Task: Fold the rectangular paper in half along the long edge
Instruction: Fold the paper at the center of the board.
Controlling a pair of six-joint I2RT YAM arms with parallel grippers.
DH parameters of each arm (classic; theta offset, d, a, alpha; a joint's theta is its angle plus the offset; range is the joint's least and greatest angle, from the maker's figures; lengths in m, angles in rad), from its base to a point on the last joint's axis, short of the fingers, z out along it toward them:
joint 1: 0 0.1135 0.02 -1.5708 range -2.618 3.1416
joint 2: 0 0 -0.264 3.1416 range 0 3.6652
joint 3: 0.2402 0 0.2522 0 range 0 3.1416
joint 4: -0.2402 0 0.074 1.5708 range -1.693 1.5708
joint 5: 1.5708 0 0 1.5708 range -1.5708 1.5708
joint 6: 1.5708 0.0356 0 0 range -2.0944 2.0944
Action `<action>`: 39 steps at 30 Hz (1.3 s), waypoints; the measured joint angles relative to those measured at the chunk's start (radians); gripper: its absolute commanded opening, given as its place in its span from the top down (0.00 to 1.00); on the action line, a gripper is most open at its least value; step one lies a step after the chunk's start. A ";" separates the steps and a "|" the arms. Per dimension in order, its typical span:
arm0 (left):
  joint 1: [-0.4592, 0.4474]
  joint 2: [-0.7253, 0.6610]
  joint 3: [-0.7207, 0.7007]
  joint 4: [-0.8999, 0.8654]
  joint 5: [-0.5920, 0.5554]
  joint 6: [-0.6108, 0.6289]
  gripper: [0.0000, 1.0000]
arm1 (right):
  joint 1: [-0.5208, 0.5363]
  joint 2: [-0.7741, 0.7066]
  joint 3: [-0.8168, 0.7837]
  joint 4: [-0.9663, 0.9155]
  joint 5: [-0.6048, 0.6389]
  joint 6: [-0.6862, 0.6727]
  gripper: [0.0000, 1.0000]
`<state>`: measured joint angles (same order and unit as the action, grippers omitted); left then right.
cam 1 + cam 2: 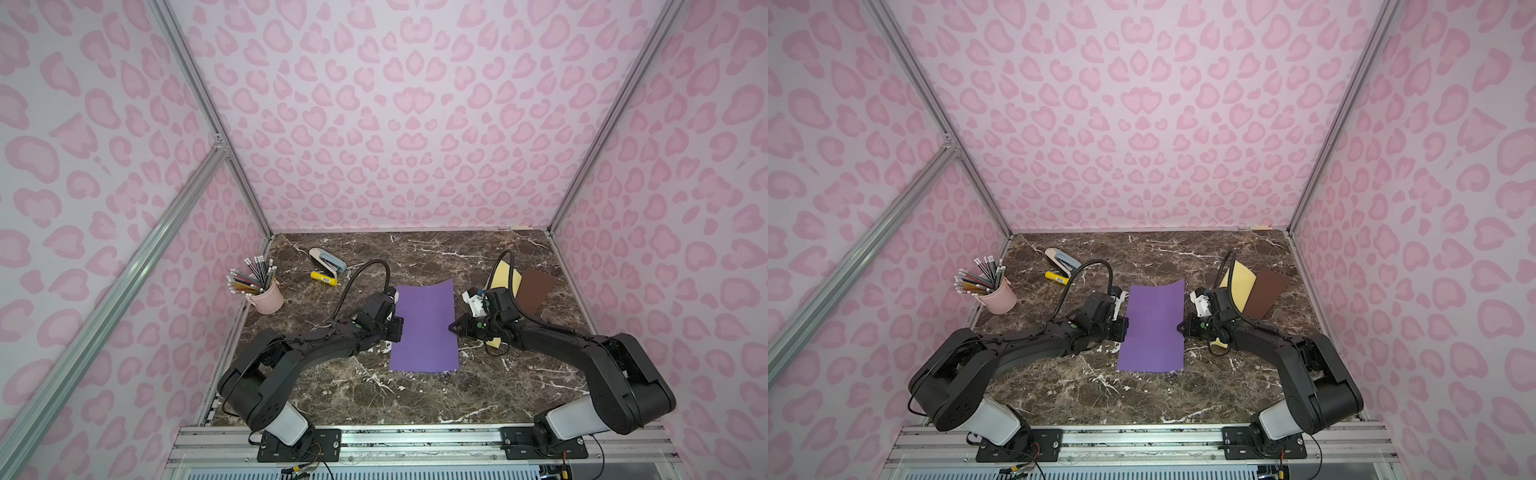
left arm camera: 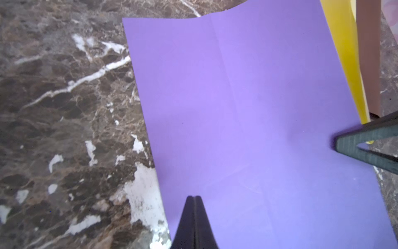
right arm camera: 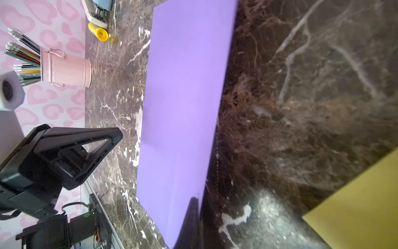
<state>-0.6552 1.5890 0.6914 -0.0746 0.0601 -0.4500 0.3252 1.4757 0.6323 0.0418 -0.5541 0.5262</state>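
Paper: the purple paper [image 1: 424, 328] is lying at the middle of the table [image 1: 415, 399], its long edges running from the front edge toward the back edge. No fold is being made yet. Faint crease lines are showing in the left wrist view.
Left gripper: the left gripper [image 1: 397, 328] is being held at the paper's left long edge, about halfway along, with its fingers pressed together and nothing between them. Contact with the paper cannot be confirmed. Judged purpose: the paper is being pinned so that it is not dragged sideways.
Right gripper: the right gripper [image 1: 452, 327] is being held directly opposite, and the right long edge appears to be pinched between its closed fingers. In the right wrist view that edge is being lifted clear of the table, with shadow beneath it.
Step in hand: judged as the start of the fold, with the right long edge being readied for carrying over onto the left one.
Far right paper corner: it is curling upward, so alignment is being put at risk.
Other items: a yellow sheet [image 1: 505, 276] and a brown sheet [image 1: 536, 291] are lying near the table's right edge. A cup of pencils [image 1: 268, 297] is standing at the left edge, well apart from the paper.
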 measured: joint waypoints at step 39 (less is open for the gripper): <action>-0.024 0.140 -0.010 0.117 0.034 -0.014 0.96 | 0.153 0.084 0.151 -0.043 -0.084 0.128 1.00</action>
<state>-0.6792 1.7287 0.6811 0.0425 0.0944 -0.4644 0.4782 1.5593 0.7837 -0.0017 -0.6384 0.6544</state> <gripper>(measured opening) 0.050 0.061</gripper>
